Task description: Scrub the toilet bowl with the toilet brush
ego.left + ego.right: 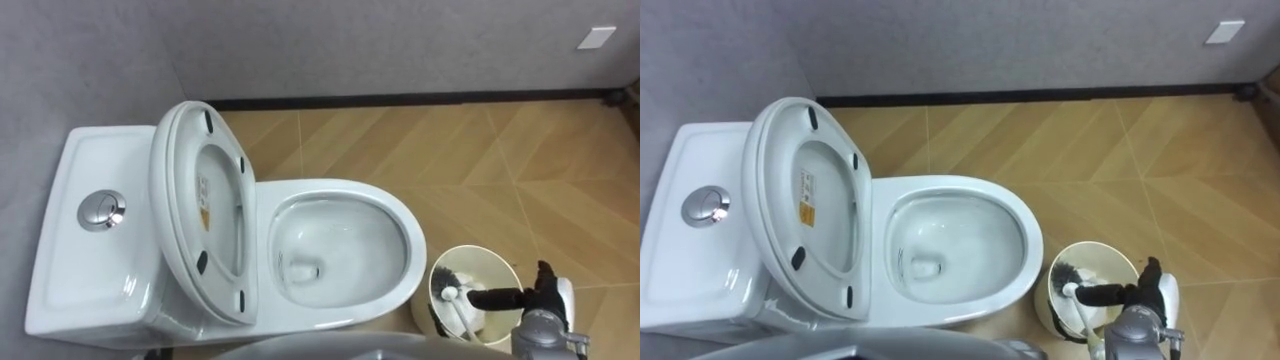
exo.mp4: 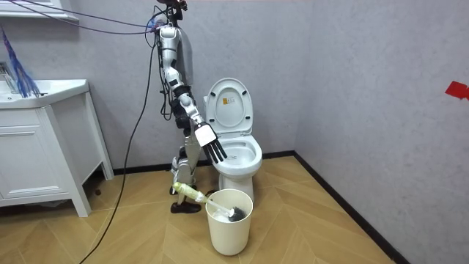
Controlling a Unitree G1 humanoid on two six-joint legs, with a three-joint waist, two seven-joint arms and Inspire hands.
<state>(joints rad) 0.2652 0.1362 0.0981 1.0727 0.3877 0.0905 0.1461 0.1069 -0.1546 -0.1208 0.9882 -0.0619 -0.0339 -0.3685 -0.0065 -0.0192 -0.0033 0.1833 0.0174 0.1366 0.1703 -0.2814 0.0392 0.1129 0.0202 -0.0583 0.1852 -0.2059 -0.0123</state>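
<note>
1. Left eye view: a white toilet [image 1: 400, 215] lies across the view. Its cistern [image 1: 75, 260], with a round chrome flush button [image 1: 102, 210], is at the left. The seat [image 1: 170, 200] is raised against the cistern, leaving the bowl open.
2. Just beside the front of the bowl, to the right, a round white bin [image 1: 500, 262] stands on the wood-patterned floor [image 1: 540, 150]. The toilet brush [image 1: 450, 293] sits in the bin with its dark bristles inside and its pale handle slanting toward the lower edge.
3. The right hand [image 1: 540, 298] comes in from the lower right and shows over the bin. Its dark fingers are stretched straight and released, grasping nothing.
4. Room view: the robot stands upright at the room view's left of the toilet [image 2: 238, 158], close to the bowl. Its right hand [image 2: 207, 138] hangs beside the bowl's rim, fingers spread and pointing down, well above the bin [image 2: 229, 238].
5. The toilet brush [image 2: 192, 194] has its head in the bin, and its handle leans out over the rim toward the robot's feet. A white vanity cabinet [image 2: 37, 147] stands at the far left.
6. Right eye view: the layout is the same. The toilet brush [image 1: 1070, 290] rests in the bin [image 1: 1120, 255], and the right hand [image 1: 1148, 292] is above it with straight, slack fingers.
</note>
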